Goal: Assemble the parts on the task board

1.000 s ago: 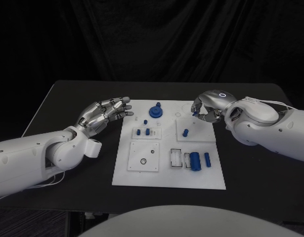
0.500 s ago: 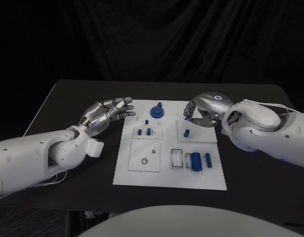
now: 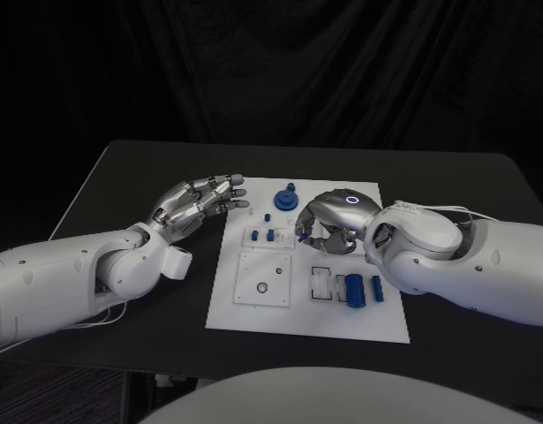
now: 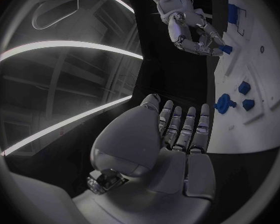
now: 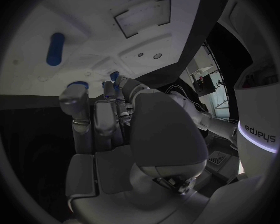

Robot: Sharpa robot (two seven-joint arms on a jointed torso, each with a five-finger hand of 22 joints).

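Black curtains hang behind a black table (image 3: 131,168) that carries the flat white rectangular task board (image 3: 307,318) at its middle. Small blue plastic parts lie on the board: a round blue knob-shaped part (image 3: 287,200) stands near the board's far edge, two short blue pegs (image 3: 262,236) sit in the left-hand column, and a group of blue cylinders (image 3: 362,289) rests near the board's right edge, towards the near side. Over the board's middle the right hand (image 3: 331,221) has its silver fingers curled downward; in the left wrist view a small blue part (image 4: 226,49) sits pinched at its fingertips, well above the board. Beside the board's left edge, near the far corner, the left hand (image 3: 199,201) hovers with its fingers straight and apart, holding nothing, its palm (image 4: 130,142) turned towards the board.
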